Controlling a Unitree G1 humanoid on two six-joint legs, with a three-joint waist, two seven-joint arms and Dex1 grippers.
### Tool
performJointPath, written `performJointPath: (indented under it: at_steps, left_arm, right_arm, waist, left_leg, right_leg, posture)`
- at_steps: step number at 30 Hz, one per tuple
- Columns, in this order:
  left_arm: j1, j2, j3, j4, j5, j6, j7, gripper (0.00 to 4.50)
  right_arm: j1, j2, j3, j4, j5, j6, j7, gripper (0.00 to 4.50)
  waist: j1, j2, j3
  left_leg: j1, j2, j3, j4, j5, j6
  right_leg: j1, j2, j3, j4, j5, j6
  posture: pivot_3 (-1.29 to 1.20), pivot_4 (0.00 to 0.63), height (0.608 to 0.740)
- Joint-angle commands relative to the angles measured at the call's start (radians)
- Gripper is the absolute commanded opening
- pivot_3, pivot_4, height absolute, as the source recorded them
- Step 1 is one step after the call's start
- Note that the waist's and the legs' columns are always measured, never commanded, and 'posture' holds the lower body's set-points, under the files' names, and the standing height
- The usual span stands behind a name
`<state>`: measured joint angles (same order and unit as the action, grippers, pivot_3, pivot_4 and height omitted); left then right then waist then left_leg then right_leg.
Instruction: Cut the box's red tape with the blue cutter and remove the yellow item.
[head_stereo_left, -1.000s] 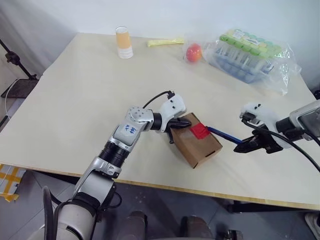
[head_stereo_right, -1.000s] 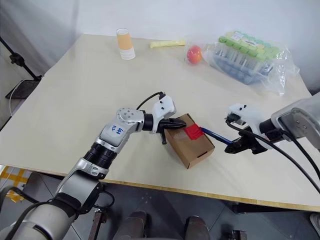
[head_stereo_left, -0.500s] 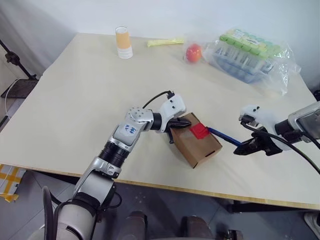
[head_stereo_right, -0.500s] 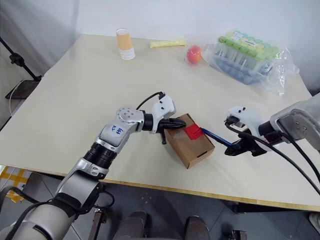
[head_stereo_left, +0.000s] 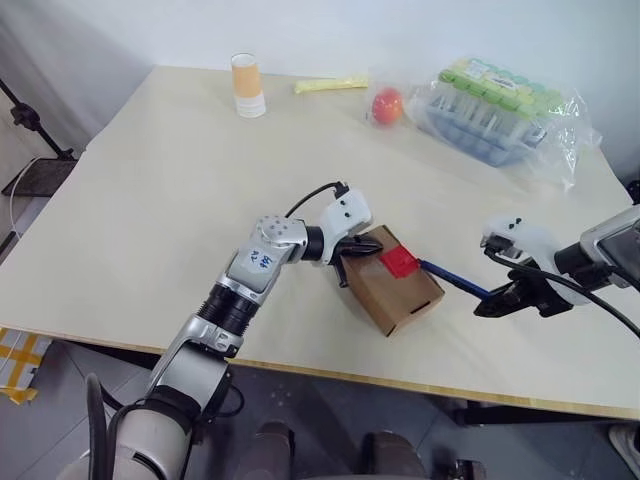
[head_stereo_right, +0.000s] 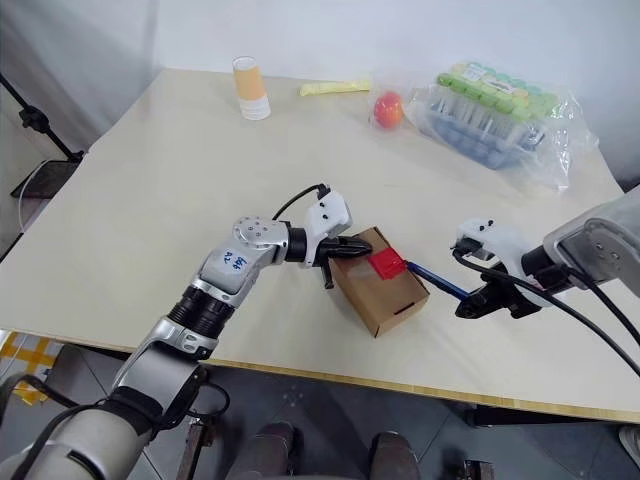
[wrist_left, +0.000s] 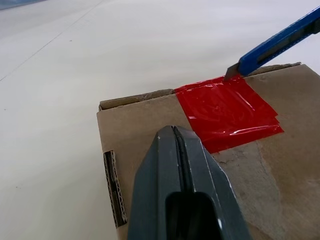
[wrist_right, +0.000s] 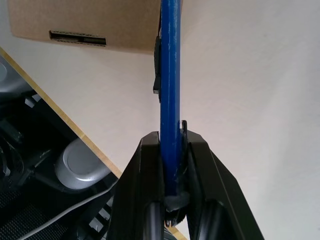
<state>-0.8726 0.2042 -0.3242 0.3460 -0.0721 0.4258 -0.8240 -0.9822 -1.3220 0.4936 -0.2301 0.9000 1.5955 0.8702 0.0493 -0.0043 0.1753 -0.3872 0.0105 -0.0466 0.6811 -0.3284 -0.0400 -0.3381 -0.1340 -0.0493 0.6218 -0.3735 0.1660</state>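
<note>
The brown box (head_stereo_left: 398, 295) lies near the table's front edge with the red tape (head_stereo_left: 399, 261) on its upper face. My left gripper (head_stereo_left: 358, 247) is shut and its tips rest on the box's top left end (wrist_left: 140, 145), just short of the red tape (wrist_left: 227, 112). My right gripper (head_stereo_left: 498, 298) is shut on the blue cutter (head_stereo_left: 450, 279), to the right of the box. The blue cutter's blade tip (wrist_left: 233, 72) touches the far edge of the tape. In the right wrist view the blue cutter (wrist_right: 169, 95) runs from the fingers toward the box (wrist_right: 95, 20). The yellow item is in view.
At the back of the table (head_stereo_left: 150, 200) stand an orange-and-white cup (head_stereo_left: 248, 86), a pale yellow strip (head_stereo_left: 330, 85), a red-orange fruit (head_stereo_left: 388, 103) and a clear bag of green-capped tubes (head_stereo_left: 500, 105). The front edge runs close below the box.
</note>
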Motion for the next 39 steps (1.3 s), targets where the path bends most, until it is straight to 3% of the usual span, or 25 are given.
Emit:
performJointPath:
  at_steps: [1,19,23,26,29,32,35,39]
  left_arm:
    - [0.078,0.000,-0.045,0.057,0.044,0.085,0.023,0.00]
    - [0.077,-0.006,-0.037,0.043,0.040,0.100,0.034,0.00]
    - [0.084,-0.012,-0.029,0.041,0.032,0.078,0.032,0.00]
    - [0.089,-0.017,-0.006,0.026,0.007,-0.013,0.002,0.00]
    - [0.089,-0.021,0.031,0.012,-0.024,-0.143,-0.045,0.00]
    - [0.081,-0.025,0.094,-0.014,-0.094,-0.245,-0.112,0.00]
    - [0.059,-0.016,0.172,-0.041,-0.175,-0.270,-0.159,0.00]
    - [0.038,0.059,0.244,-0.065,-0.241,-0.225,-0.212,0.00]
  right_arm:
    - [-0.016,-0.013,0.048,-0.011,0.006,0.019,0.016,0.16]
    - [-0.002,-0.107,0.063,-0.076,-0.008,0.019,0.084,0.16]
    - [0.014,-0.139,-0.026,-0.058,-0.028,-0.047,0.175,0.16]
    - [0.091,-0.245,-0.088,-0.068,-0.065,-0.189,0.303,0.16]
    - [0.208,-0.289,-0.197,-0.011,-0.099,-0.326,0.329,0.16]
    - [0.358,-0.213,-0.413,0.116,-0.112,-0.421,0.249,0.16]
    - [0.545,-0.044,-0.653,0.186,-0.171,-0.560,0.113,0.16]
    - [0.705,0.150,-0.753,0.224,-0.317,-0.771,-0.053,0.16]
  waist:
    - [-0.001,0.000,0.000]
    - [-0.002,0.000,0.000]
    - [0.000,0.000,0.000]
    - [0.005,0.001,0.000]
    - [0.000,0.000,0.001]
    - [-0.002,-0.001,0.002]
    - [-0.004,-0.003,0.005]
    - [-0.006,-0.002,0.005]
  left_leg:
    - [0.000,0.000,0.000,0.000,0.000,0.000]
    - [0.000,0.000,0.000,-0.001,0.000,0.000]
    - [0.000,0.000,0.000,-0.001,0.000,0.000]
    - [-0.001,0.000,0.000,-0.001,0.000,0.000]
    - [-0.002,0.000,0.001,-0.002,0.000,0.000]
    - [-0.003,0.000,0.003,-0.002,0.000,0.000]
    - [-0.004,0.001,0.004,-0.001,0.000,0.000]
    - [-0.004,0.001,0.004,-0.003,0.000,-0.001]
  right_leg:
    - [0.000,0.000,0.000,0.000,0.000,0.000]
    - [-0.001,0.000,0.000,-0.001,0.000,0.000]
    - [-0.001,0.000,0.000,-0.001,0.000,0.000]
    - [-0.001,0.000,0.000,-0.001,0.000,0.000]
    - [-0.002,0.000,0.000,-0.001,0.000,0.000]
    - [-0.003,0.000,0.000,-0.001,0.000,0.000]
    - [-0.005,0.000,0.000,0.001,0.000,0.000]
    - [-0.007,0.000,-0.002,0.005,0.000,0.000]
  posture:
    - [0.00,0.150,0.740]
    - [0.00,0.150,0.740]
    - [0.00,0.150,0.740]
    - [0.00,0.150,0.740]
    - [0.00,0.150,0.740]
    - [0.00,0.150,0.740]
    - [0.00,0.150,0.740]
    - [0.00,0.150,0.740]
